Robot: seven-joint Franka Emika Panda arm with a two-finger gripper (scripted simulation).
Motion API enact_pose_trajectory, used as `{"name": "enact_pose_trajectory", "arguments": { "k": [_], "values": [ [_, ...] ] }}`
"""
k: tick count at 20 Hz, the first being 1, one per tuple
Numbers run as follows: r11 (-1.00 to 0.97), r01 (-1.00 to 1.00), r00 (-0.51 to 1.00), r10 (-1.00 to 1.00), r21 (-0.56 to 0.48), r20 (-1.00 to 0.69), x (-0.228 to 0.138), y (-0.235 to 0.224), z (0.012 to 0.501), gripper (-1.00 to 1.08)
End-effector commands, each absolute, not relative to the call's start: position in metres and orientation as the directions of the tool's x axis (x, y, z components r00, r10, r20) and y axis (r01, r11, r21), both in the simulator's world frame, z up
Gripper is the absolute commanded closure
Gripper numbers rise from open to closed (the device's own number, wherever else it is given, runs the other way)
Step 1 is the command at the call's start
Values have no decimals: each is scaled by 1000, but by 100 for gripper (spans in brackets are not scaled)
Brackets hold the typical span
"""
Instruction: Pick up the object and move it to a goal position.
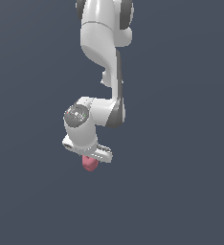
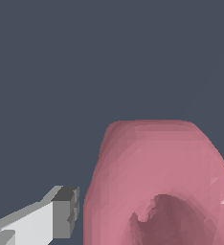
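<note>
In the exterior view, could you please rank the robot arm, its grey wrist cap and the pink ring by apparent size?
1. Robot arm, by far the largest.
2. Grey wrist cap.
3. Pink ring, partly hidden under the gripper, so its rank against the cap is unsure.

Plain backdrop (image 1: 190, 143) — flat slate-blue

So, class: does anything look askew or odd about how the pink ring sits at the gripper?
Only slightly: in the wrist view the pink ring sits beside one finger, the other unseen, so the grip cannot be confirmed. In the exterior view it pokes out below the gripper.
</note>
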State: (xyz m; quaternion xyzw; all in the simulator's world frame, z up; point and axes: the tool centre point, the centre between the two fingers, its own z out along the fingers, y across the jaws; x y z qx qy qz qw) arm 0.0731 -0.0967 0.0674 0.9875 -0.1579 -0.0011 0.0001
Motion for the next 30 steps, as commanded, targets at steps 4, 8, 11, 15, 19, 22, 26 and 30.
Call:
{"name": "enact_pose_trajectory", "arguments": {
  "k": [4,8,11,15,19,22,26,30],
  "values": [
    [-950,-312,950,-312,0,0,75,-97,68,108],
    [-950,-312,950,-312,0,0,75,-97,68,108],
    [-950,-312,950,-312,0,0,75,-97,68,108],
    [-950,-312,950,-312,0,0,75,-98,69,108],
    [-950,-312,950,-312,0,0,77,-102,78,108],
    [-950,-312,950,-312,0,0,81,-108,91,108],
    [-950,-312,950,-312,0,0,87,-120,115,108],
    [-950,-312,950,-312,0,0,95,-135,144,108]
  ]
}}
